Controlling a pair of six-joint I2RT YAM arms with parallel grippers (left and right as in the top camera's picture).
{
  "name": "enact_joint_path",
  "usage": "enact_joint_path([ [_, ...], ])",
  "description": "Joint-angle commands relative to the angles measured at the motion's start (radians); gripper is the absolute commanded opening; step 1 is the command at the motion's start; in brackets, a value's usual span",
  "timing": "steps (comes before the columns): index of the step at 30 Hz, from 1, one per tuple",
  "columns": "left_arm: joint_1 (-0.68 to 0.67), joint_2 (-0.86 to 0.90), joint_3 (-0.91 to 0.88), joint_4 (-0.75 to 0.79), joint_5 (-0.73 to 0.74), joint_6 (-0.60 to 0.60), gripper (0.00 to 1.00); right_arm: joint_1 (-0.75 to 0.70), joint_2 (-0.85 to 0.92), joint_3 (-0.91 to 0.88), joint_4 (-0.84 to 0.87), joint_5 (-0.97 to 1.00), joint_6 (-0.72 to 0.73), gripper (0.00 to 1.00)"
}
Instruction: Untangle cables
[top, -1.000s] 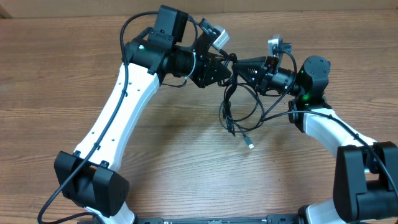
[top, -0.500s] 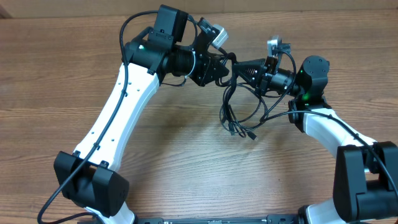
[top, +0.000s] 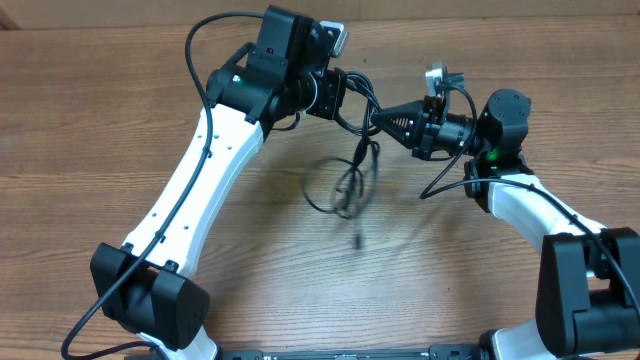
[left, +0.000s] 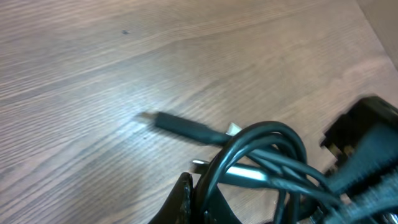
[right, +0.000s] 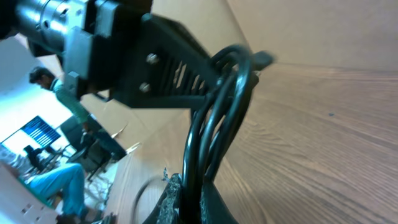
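So, the left gripper (top: 348, 95) is clamped on the thin black cables (top: 345, 185). In the left wrist view the strands are pinched between its fingers (left: 185, 200), with a tight arc of cord bulging up right above them. The right gripper (top: 386, 122) is clenched on the bundle too. In its own wrist view several strands are squeezed together and run straight up out of the jaws.

What's changed in the last second: the left gripper has been pulled back and twisted toward 10 o'clock, away from the right one, which has hardly been shifted. They were nearly nose to nose a moment ago, and now slack, curved loops of cord span the gap between them. The hanging clump, which was at about 6 o'clock under the right gripper, has been swung to roughly 7 o'clock and is caught blurred mid-swing. One loop has been opened wider, so the tangle is probably being loosened rather than cinched. It's not untangled yet, since strands are still crossed in the middle.

As for looks: slim, floppy, matte black cord is bunched in loose loops above the brown wood-grain table (top: 100, 130). A small plug end (top: 357, 240) is smeared at 6 o'clock below the loops. A dark connector (left: 183, 129) with a pale tip can be made out in the left wrist view.
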Motion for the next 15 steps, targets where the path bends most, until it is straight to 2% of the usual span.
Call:
enact_joint_path([
  [1,0.019,0.006,0.017,0.021,-0.120,-0.054,0.04,0.005,-0.018,0.011,0.013,-0.094,-0.019,0.04],
  [10,0.019,0.006,0.017,-0.011,-0.158,-0.054,0.04,0.005,-0.018,0.011,0.049,-0.061,-0.010,0.04],
  [15,0.020,0.006,0.017,-0.051,-0.121,-0.032,0.04,-0.006,-0.018,0.011,-0.061,0.156,0.121,0.04],
])
